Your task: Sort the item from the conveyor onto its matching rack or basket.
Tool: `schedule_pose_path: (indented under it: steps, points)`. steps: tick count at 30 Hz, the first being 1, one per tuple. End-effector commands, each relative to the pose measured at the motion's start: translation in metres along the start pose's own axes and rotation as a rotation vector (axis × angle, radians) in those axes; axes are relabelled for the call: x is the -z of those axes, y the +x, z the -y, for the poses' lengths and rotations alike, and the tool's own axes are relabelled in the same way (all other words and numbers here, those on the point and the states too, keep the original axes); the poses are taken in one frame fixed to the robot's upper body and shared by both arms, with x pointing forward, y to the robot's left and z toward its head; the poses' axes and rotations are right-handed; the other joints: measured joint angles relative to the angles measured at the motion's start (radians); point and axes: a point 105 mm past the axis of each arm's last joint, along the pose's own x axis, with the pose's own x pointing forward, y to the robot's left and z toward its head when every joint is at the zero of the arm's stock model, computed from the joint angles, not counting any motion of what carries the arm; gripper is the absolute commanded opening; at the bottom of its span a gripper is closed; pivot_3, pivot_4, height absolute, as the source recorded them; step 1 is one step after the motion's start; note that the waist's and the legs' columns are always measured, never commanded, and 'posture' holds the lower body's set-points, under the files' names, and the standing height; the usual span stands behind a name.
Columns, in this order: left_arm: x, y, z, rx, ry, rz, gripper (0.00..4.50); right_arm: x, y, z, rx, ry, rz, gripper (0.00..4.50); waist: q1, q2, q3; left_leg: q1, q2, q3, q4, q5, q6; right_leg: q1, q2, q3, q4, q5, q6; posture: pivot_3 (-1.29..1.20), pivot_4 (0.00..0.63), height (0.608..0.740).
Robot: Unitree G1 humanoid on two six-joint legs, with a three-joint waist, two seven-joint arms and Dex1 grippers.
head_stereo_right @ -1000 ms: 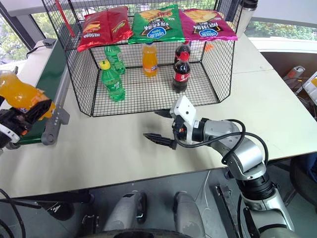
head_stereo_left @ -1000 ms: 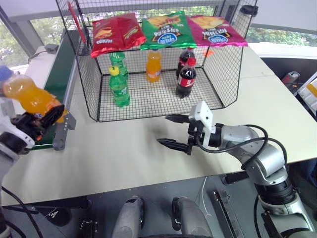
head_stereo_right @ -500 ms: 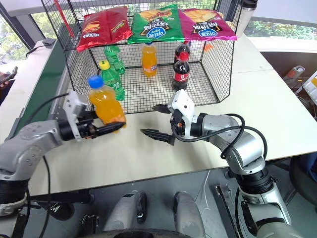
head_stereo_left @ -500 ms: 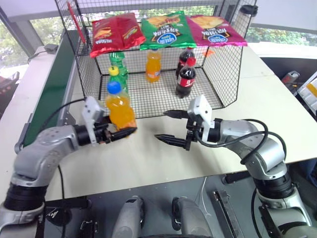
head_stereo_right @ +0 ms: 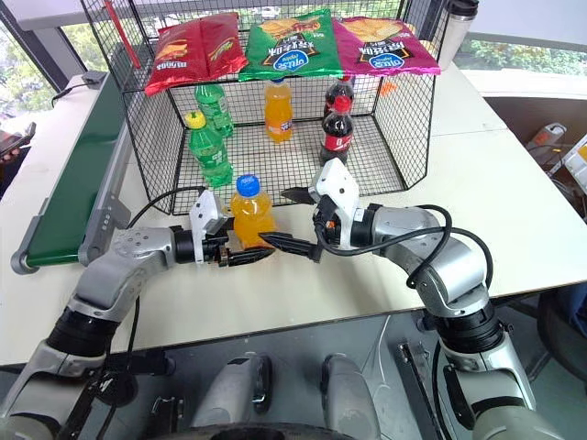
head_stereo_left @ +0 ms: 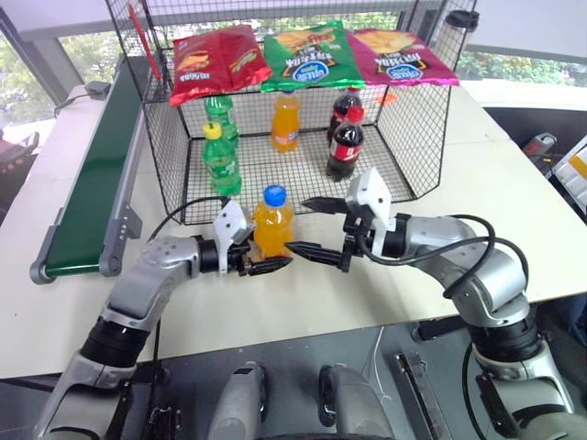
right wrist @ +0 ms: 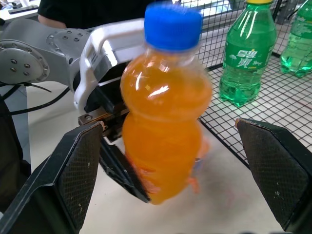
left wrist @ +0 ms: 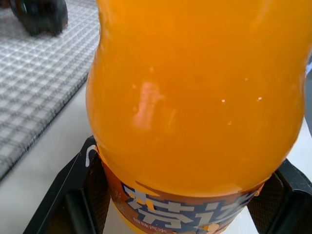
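Jaws of the left gripper (head_stereo_right: pixel 240 258) pinch the orange soda bottle (head_stereo_right: pixel 249 213) low, upright over the table before the cage (head_stereo_right: pixel 404 110). Right gripper (head_stereo_right: pixel 292 220) waits spread wide just short of it; a clean handover probably calls for closing squarely on the bottle's middle before the left lets go.

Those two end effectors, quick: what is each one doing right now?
Left end effector: closed around the lower part of the orange soda bottle, holding it upright.
Right end effector: open, holding nothing, with the bottle just ahead of its fingertips.

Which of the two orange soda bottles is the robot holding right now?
The blue-capped orange bottle, gripped by the left gripper just outside the cage's open front. The other orange bottle stands inside the cage.
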Motion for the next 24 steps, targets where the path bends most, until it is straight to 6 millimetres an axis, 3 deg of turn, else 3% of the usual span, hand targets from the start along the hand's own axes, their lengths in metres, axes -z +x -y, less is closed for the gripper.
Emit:
schedule_pose_path:
  steps: [1, 20, 24]
  points:
    - [-0.018, 0.004, 0.001, 0.023, 0.068, 0.051, 2.98, -0.013, 0.001, -0.003, -0.012, -0.028, 0.040, 4.50, -0.001, 0.000, 0.000, 0.000, 0.000, 0.000, 0.000, 0.000, 0.000, 0.000, 0.000, 0.000, 0.000, 0.000, 0.000, 0.00, 0.150, 0.739]
    - [-0.025, 0.023, 0.015, 0.110, 0.085, 0.073, 2.98, -0.011, 0.004, 0.002, -0.002, -0.018, 0.047, 4.50, -0.001, 0.000, 0.000, 0.000, 0.000, 0.000, 0.005, 0.000, 0.000, 0.001, 0.000, 0.000, 0.003, 0.001, 0.001, 0.00, 0.150, 0.739]
    - [-0.025, 0.023, 0.014, 0.109, 0.081, 0.075, 2.98, -0.011, 0.005, 0.003, 0.002, -0.016, 0.048, 2.71, -0.001, 0.000, 0.000, 0.000, 0.000, 0.000, 0.007, 0.000, 0.000, 0.001, 0.000, 0.000, 0.004, 0.001, 0.001, 0.00, 0.150, 0.739]
